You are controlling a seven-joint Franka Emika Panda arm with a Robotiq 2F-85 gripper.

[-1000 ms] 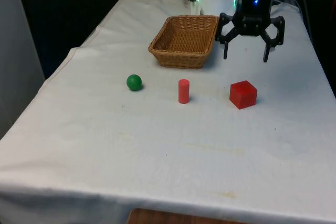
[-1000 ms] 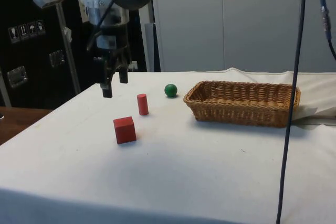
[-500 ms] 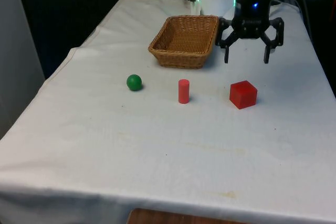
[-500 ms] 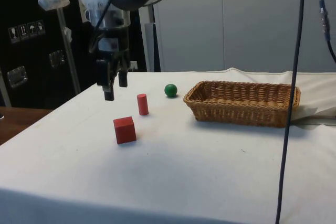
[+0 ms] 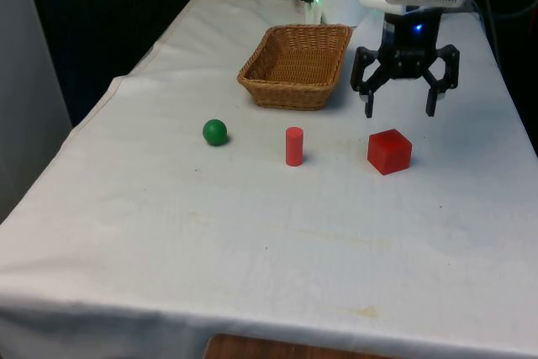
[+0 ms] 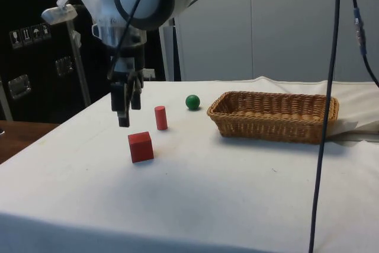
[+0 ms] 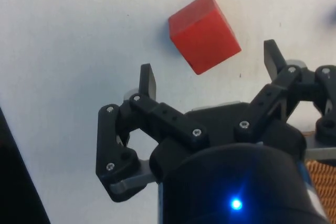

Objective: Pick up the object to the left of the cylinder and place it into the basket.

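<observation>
The red cube point(image 5: 389, 151) sits on the table point(image 5: 252, 241), in the half nearer the robot and towards the edge on the front view's right. It is the cylinder's neighbour on the robot's own left, so I judge it to be the piece to move. It is turned corner-on to the gripper point(image 5: 400, 109), which hangs just above and a little behind it, jaws spread wide and holding nothing.

The main risk is a poor bite. If the fingers come down without squaring to the cube's faces, they may close on two corners and twist it out, or a fingertip may land on its top and shove it along the cloth.

The red cylinder point(image 5: 293, 146) stands well apart, nearer the table's middle, so it is unlikely to be knocked. The green ball point(image 5: 215, 132) lies beyond it, on the front view's left (read "left" that way and it is the wrong pick). The basket point(image 5: 290, 98) stands near the far edge; a low carry could catch its rim.
</observation>
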